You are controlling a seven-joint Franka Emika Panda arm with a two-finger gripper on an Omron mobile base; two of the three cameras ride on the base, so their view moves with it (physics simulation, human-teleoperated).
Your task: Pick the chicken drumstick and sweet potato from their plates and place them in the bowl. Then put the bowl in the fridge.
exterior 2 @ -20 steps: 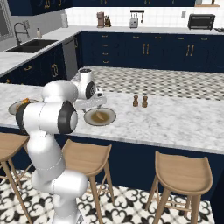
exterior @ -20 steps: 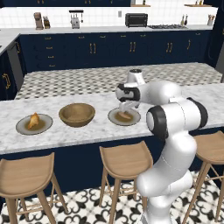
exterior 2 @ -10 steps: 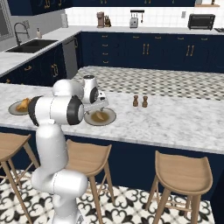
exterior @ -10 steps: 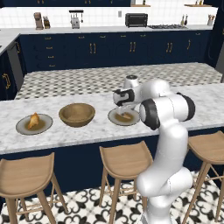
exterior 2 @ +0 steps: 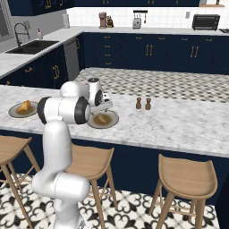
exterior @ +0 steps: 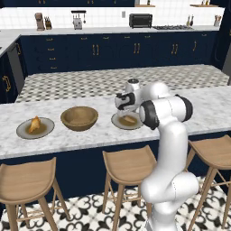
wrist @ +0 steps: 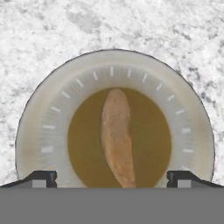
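Smooth tan oblong sweet potato (wrist: 117, 138) lies on round glazed plate (wrist: 43, 131).

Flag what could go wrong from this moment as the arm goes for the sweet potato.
1. The sweet potato lies lengthwise between the open end effector fingertips, so closing should span its narrow width; a small offset could let the smooth piece roll or squirt out.
2. It lies low on the plate; descending too far could jam a fingertip against the plate and shift it.
3. The carry to the bowl crosses open counter; a weak grip may drop it.
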